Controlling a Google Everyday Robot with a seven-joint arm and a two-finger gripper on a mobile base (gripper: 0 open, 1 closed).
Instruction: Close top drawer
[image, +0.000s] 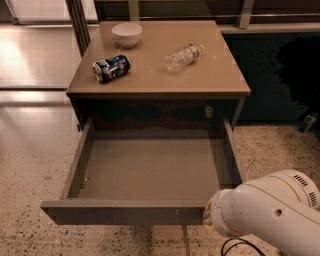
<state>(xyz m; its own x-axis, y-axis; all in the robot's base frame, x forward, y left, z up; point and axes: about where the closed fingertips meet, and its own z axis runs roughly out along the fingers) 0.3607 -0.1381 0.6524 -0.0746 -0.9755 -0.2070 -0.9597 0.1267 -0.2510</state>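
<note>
The top drawer (150, 170) of the brown cabinet is pulled far out toward me. Its flat grey inside is empty. Its plain front panel (120, 212) runs along the bottom of the view, with a small pale mark right of centre. My white arm (270, 215) comes in from the lower right. My gripper (207, 214) is at the arm's tip, right against the right end of the front panel, and is mostly hidden behind the arm's wrist.
On the cabinet top (220, 75) are a white bowl (126, 34), a crushed blue can (111, 68) on its side and a clear plastic bottle (183, 57) on its side. A dark unit (280, 75) stands to the right. A black cable (240, 246) lies on the speckled floor.
</note>
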